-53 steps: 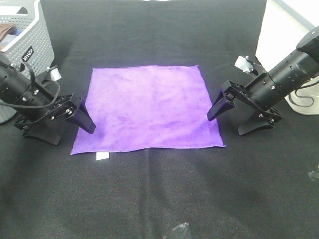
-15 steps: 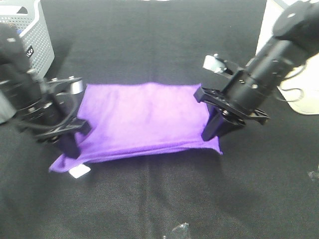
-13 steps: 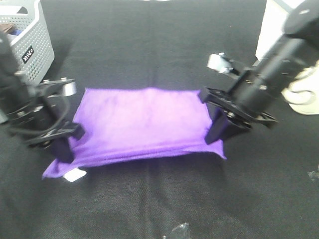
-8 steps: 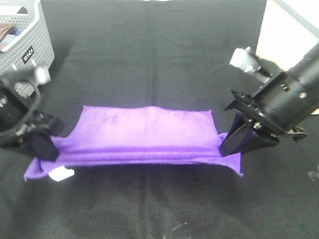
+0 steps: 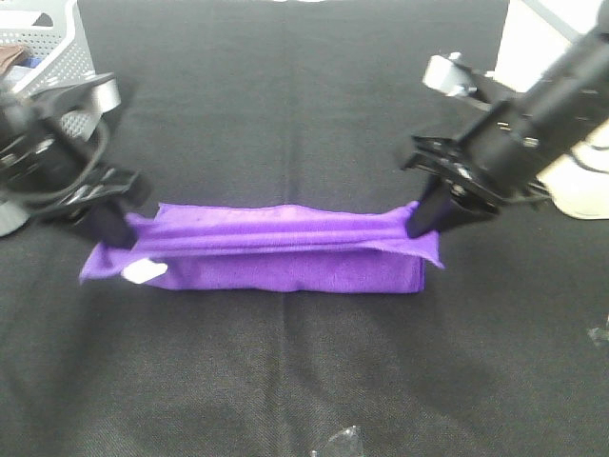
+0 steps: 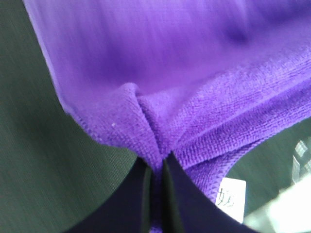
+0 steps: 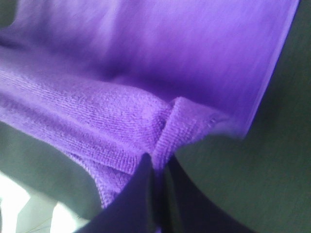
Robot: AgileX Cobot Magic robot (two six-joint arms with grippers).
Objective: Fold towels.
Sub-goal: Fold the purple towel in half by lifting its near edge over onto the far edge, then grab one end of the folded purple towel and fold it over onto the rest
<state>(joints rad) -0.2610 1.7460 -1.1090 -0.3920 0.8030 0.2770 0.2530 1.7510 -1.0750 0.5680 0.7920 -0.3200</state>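
Purple towel [image 5: 285,259] is down across the middle of the black table [image 5: 285,381], doubled into a long narrow band running left to right. Left fingers [image 5: 109,226] are at its left end, pressed together with a pinch of the fuzzy cloth caught between them; the left wrist view shows the fabric puckering right into the tips. Right fingers [image 5: 430,211] are at the right end and they too are clamped tight on a bunched corner of the towel, the hem folding in where they bite. Between the two grips a raised ridge of cloth runs along the band's upper layer. The white tag [image 5: 143,272] lies at the left end, just beside the left fingers. A grey basket [image 5: 48,43] sits at the far left corner, well apart from the towel.
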